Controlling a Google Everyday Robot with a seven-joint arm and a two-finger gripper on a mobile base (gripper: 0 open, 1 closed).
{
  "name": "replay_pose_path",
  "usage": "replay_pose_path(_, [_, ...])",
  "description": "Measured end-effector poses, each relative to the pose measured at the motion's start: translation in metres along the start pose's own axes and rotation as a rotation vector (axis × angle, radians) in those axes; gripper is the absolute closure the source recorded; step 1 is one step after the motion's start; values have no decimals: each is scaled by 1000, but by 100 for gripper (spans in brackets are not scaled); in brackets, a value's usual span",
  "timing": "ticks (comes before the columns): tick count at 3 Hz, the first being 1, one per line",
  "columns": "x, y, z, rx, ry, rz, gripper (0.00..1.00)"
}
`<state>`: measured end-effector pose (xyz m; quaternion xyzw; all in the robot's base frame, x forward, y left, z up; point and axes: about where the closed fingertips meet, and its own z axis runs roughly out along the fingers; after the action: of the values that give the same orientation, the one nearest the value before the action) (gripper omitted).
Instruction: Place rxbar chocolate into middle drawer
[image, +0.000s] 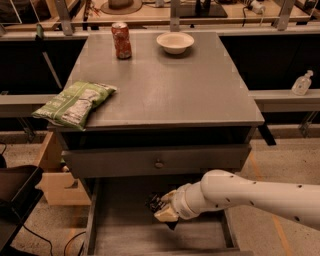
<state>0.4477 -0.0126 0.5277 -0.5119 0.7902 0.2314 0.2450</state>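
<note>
White arm (250, 192) reaches in from right; tool (156, 204) low, seemingly angled downward.

Site looks to us like a robotics lab / test bay, not a home. Evidence: white robot arm (250, 192) w/ gripper (159, 205) low over the open middle drawer (130, 235) of a grey cabinet (165, 90). Props on top sit well apart: soda can (121, 40), bowl (175, 42), chip bag (75, 103). Workbench (150, 17) w/ metal posts behind, sanitizer bottle (302, 83) on side ledge, cardboard box (60, 187) and loose cable (30, 235) on floor.
</note>
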Motion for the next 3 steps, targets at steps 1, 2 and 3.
replay_pose_path(1, [0, 1, 1, -3, 0, -1, 57])
replay_pose_path(2, [0, 2, 2, -5, 1, -2, 36])
replay_pose_path(3, [0, 3, 3, -8, 1, -3, 11])
